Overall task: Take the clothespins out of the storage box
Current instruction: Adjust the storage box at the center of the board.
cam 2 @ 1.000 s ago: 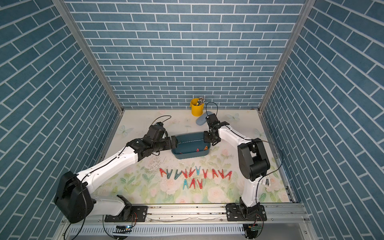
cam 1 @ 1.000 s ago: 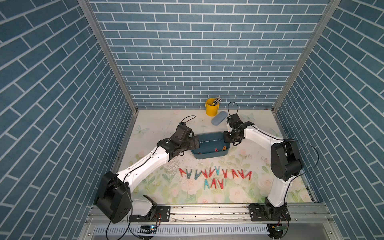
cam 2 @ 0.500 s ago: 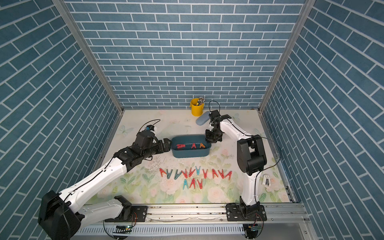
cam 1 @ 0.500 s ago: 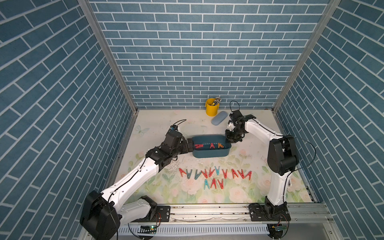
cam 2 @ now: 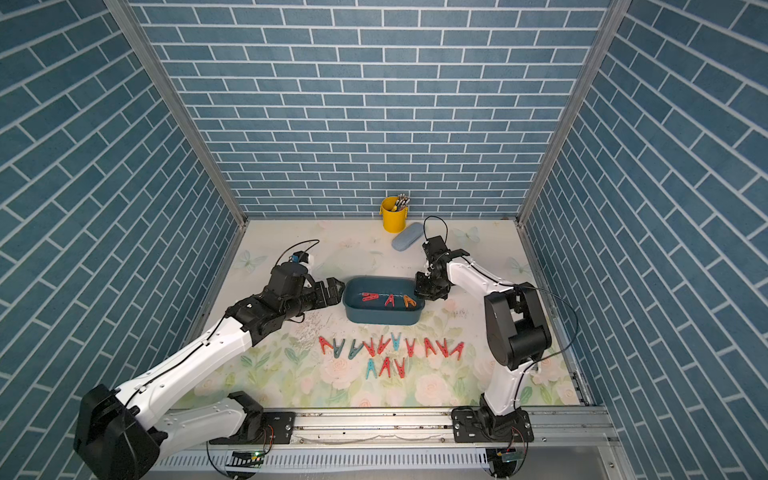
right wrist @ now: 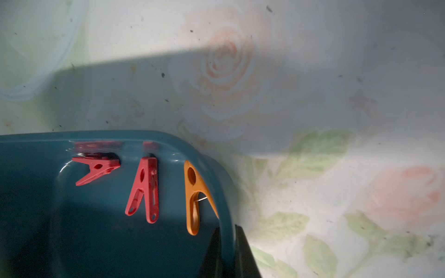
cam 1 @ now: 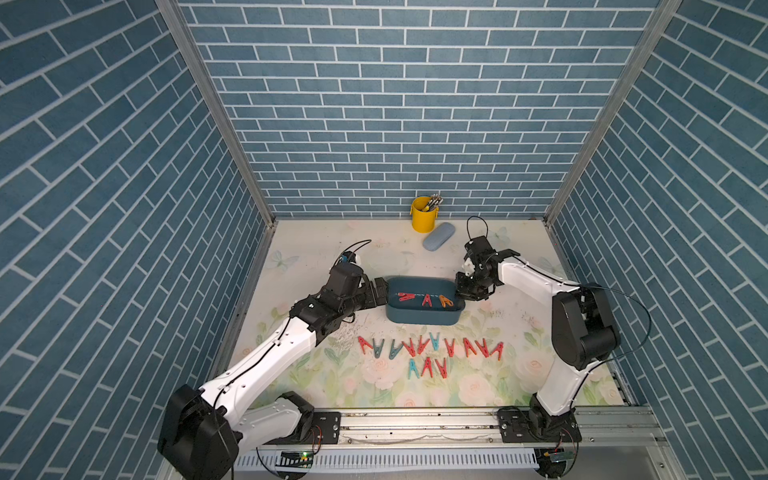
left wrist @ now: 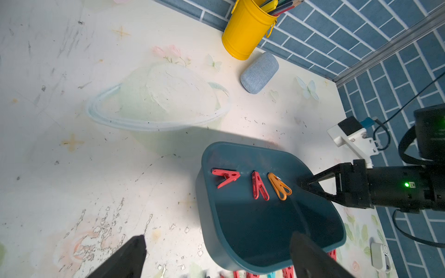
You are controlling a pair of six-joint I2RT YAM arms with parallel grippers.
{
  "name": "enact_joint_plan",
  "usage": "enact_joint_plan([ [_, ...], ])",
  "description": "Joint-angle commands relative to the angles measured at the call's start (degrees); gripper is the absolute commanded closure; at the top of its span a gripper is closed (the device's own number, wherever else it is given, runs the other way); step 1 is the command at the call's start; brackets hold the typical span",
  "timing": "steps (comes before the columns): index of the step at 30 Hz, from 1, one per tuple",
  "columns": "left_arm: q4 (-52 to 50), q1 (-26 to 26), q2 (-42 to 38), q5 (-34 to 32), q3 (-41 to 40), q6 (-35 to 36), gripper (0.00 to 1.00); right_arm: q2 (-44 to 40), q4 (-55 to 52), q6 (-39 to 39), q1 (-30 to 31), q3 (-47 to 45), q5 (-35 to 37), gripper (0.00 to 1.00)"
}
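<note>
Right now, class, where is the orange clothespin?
In both top views the orange clothespin lies inside the storage box, at the end pinched by the right gripper, beside a red clothespin.

Straight down into the storage box (cam 1: 422, 319), all clear! Right gripper (cam 1: 462, 295) clamps one end, left gripper (cam 1: 385, 291) crowds the other, clothespins (cam 1: 432, 348) fence the front.

Blue brick-pattern walls (cam 1: 395, 104) and aluminium corner posts (cam 1: 217, 112) enclose a pale floral-print tabletop (cam 1: 478, 386), a metal rail (cam 1: 415, 424) running along its near edge.
</note>
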Motion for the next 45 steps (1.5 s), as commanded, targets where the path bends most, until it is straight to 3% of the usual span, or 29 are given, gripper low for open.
enact_joint_plan([
  [1,-0.62,0.34,0.07,1.11,0.71,-0.8,0.0,-3.75,10.67,2.46,0.87,-2.78,5.19,1.0],
  [8,-2.31,0.36,0.33,2.06,1.37,-1.75,0.0,-3.54,19.81,1.47,4.68,-7.1,13.18,1.0],
  [16,-4.02,0.31,-0.9,1.82,1.37,-2.8,0.0,-1.65,23.8,-0.28,6.91,-8.47,15.94,0.99],
  [19,-4.37,0.35,-1.09,1.81,1.37,-3.0,0.0,-1.3,24.62,-1.15,6.95,-8.82,15.4,0.84],
  [31,-2.61,-2.24,6.18,-1.03,4.91,-2.67,0.04,-5.41,25.35,-4.17,6.94,-9.04,12.4,0.68],
  [37,-4.85,-6.62,18.45,-6.83,13.52,0.1,0.16,-11.75,26.79,-5.88,6.69,-10.86,7.75,0.44],
  [45,-9.44,-10.4,36.77,-11.46,26.94,3.53,0.44,-20.43,27.64,-5.68,5.21,-15.26,5.36,0.09],
])
